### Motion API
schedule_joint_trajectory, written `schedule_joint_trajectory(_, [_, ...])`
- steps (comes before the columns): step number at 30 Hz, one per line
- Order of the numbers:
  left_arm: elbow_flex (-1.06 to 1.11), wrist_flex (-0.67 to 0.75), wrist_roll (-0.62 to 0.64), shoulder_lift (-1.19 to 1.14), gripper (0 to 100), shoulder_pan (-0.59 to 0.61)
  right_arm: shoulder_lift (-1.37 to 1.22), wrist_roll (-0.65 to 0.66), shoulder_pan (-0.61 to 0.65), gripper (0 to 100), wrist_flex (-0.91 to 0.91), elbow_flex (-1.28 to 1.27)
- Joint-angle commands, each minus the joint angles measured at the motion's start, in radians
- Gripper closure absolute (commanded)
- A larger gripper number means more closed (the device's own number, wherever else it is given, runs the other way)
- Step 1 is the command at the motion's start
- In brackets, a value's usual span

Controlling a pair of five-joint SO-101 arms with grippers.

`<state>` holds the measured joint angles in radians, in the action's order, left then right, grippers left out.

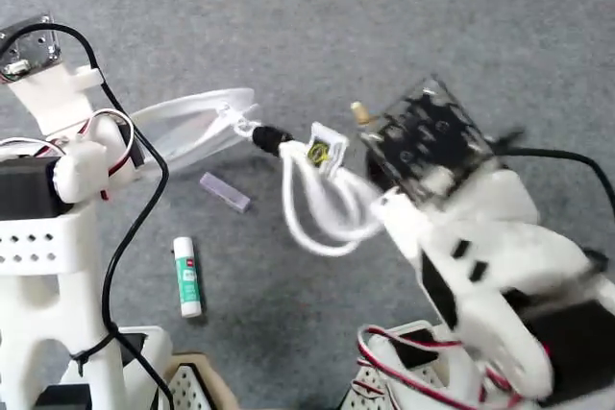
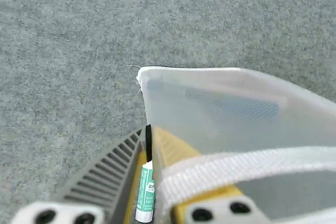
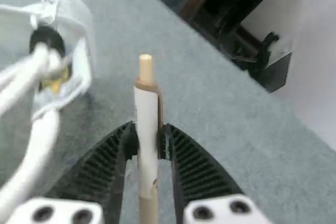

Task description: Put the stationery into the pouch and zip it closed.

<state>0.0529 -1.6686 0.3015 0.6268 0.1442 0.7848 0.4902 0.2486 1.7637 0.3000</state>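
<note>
Okay, the pen (image 3: pixel 147 129) is in the right gripper (image 3: pixel 148 141). Its fingers are drawn in narrow and clamped on the barrel, which lies along them with the tan end poking out past the tips. On the other side, my left gripper (image 2: pixel 149 132) is pinched tight on one end edge of the pouch (image 1: pixel 192 127), holding it just above the table (image 1: pixel 432 36).

Now the bit that matters. From the high camera the pouch stretches lengthwise from the left gripper towards the right arm, and the end with the zip pull (image 1: pixel 266 138) is the one nearer the pen. The pen's tan end sits apart from that end, on the right arm's side, pointing back towards the pouch. The white cord (image 1: pixel 317 208) is looped in the gap between them.

As I read it, the pen's long axis runs at a steep angle to the pouch's. Most of the barrel hides under the wrist from above, though, so I wouldn't swear to the angle. I also can't tell how wide the mouth gapes.

So the carry is the right arm's job, tan end first along the pouch's length and clear of that cord. The glue stick (image 1: pixel 186 277) and a small purple block (image 1: pixel 224 191) lie on the table nearer the left arm, beside the pouch. The stick's long axis runs away from the arm bases.
</note>
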Motion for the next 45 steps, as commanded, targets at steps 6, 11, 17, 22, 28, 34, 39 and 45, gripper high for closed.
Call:
schedule_joint_trajectory(6, [-0.005, 0.025, 0.009, 0.005, 97, 0.01, 0.004, -0.003, -0.048, 98.6, 0.003, 0.173])
schedule_joint_trajectory(11, [-0.005, 0.025, 0.009, 0.006, 97, 0.004, 0.004, -0.037, -0.041, 98.6, -0.02, 0.205])
schedule_joint_trajectory(17, [-0.005, 0.025, 0.009, 0.006, 97, 0.004, -0.004, -0.262, -0.037, 98.6, -0.222, 0.197])
schedule_joint_trajectory(22, [-0.005, 0.025, 0.009, 0.006, 97, 0.004, -0.005, -0.476, 0.071, 98.6, -0.396, 0.133])
schedule_joint_trajectory(28, [-0.004, 0.025, 0.009, 0.006, 97, 0.002, -0.002, -0.687, 0.186, 98.6, -0.608, -0.031])
schedule_joint_trajectory(34, [-0.004, 0.025, 0.009, 0.006, 97, 0.002, -0.001, -0.781, 0.25, 98.6, -0.813, -0.173])
schedule_joint_trajectory(39, [-0.004, 0.025, 0.009, 0.006, 97, 0.002, 0.001, -0.842, 0.324, 98.6, -0.893, -0.228])
schedule_joint_trajectory(45, [-0.004, 0.006, 0.009, 0.006, 97, 0.002, -0.005, -0.833, 0.422, 98.6, -0.907, -0.283])
